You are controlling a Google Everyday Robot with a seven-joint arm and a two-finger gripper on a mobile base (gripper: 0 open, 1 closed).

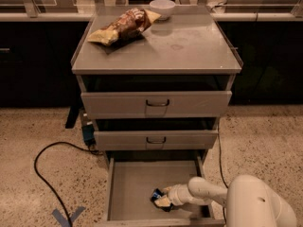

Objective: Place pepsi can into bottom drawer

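The bottom drawer [135, 183] of the grey cabinet is pulled open, its flat grey floor showing. The pepsi can [156, 195], small and blue, lies low inside the drawer near its front right. My gripper [162, 200] reaches in from the right on a white arm and is opening around the can, at or just above the drawer floor. Part of the can is hidden by the fingers.
A brown-yellow chip bag [124, 26] and a white bowl [162, 7] sit on the cabinet top. The two upper drawers [156, 104] are shut. A black cable [45, 171] loops on the speckled floor at left, with blue tape [66, 216] near it.
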